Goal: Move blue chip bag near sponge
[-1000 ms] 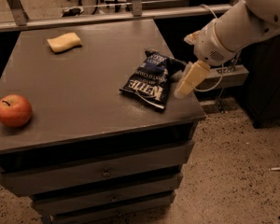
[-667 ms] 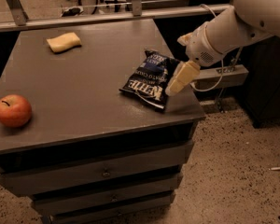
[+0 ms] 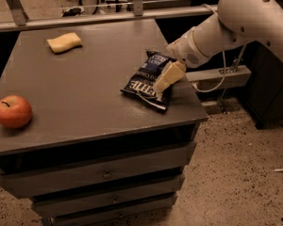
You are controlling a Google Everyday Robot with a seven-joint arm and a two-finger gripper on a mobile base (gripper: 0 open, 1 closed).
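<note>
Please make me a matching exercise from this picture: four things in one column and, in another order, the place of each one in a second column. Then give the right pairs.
Things:
1. blue chip bag
2. sponge
3. apple
4. gripper

Places:
A. front left corner of the table
B. back left part of the table top
C. lying on the right part of the table top, near the edge
D. just over the right side of the bag, on the arm reaching in from the right

Pairs: 1-C, 2-B, 3-A, 4-D
</note>
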